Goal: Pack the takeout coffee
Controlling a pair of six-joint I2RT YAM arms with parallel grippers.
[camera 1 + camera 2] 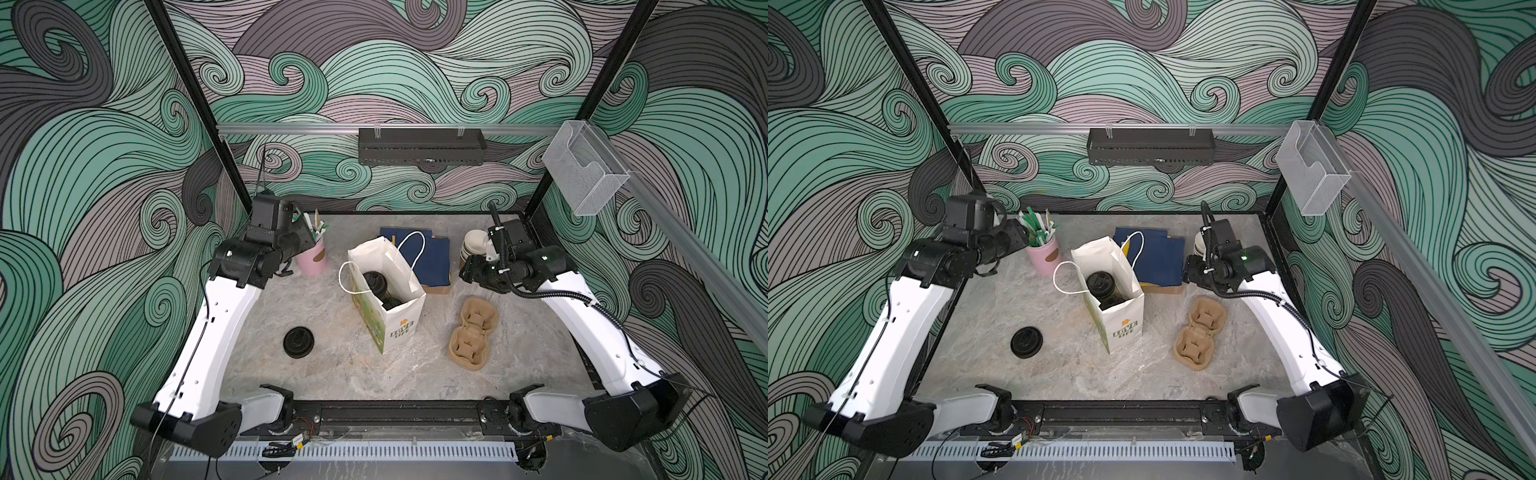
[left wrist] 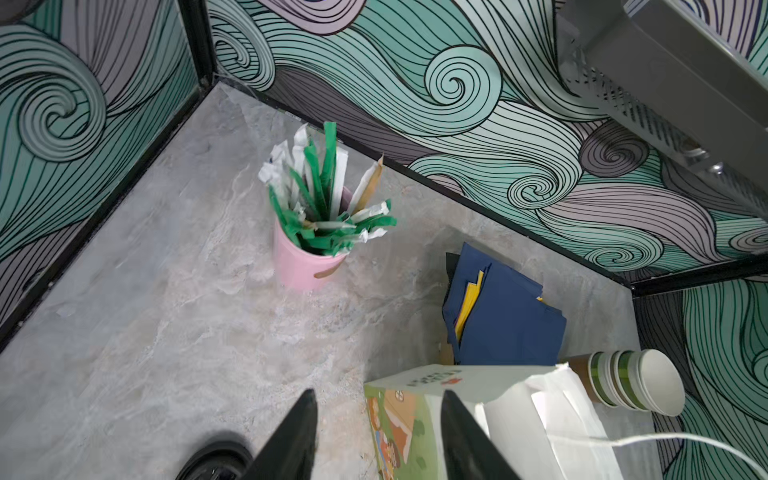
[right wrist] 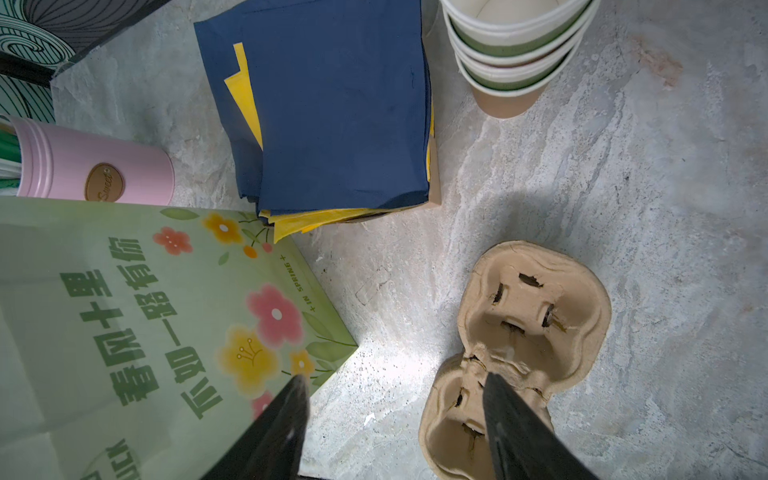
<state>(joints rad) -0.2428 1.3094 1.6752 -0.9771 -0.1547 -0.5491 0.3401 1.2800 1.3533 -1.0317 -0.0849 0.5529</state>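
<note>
Top views, coffee [image 1: 374,283]: two black-lidded cups side by side inside the bag [image 1: 390,320], lids showing through the open mouth in both top views; by the look of it packed, task near its end.
Top views, bag: upright mid-tabletop [image 1: 332,374], handles flopped outward, mouth left unobstructed.
Top views, left tool [image 1: 286,269]: beside the pink cup [image 1: 312,261], well apart from the bag; likely heading for the straws to fetch one.
Top views, right tool [image 1: 467,270]: near the cup stack [image 1: 473,245], at the edge of the napkins [image 1: 432,257]; likewise off the bag.
Top views, leftovers: loose lid [image 1: 298,341] to the left, carrier [image 1: 473,332] to the right, both apart from the bag; seemingly spare, with both cups already capped and bagged.
Left wrist, left tool [image 2: 378,395]: moderately wide, nothing gripped; bag's top edge in sight beyond the fingers.
Left wrist, surroundings: straws [image 2: 324,195] bunched in the pink cup, propped upright by its wall; coffee hidden from here.
Right wrist, right tool [image 3: 395,378]: wide, empty; hanging over bare tabletop between the bag's printed face and the carrier.
Right wrist, carrier: wells empty, flat on the tabletop; coffee out of sight behind the bag's face.
Judgement: a straw seemingly left to fetch; only risk a light, tall bag tipping from a caught handle.
</note>
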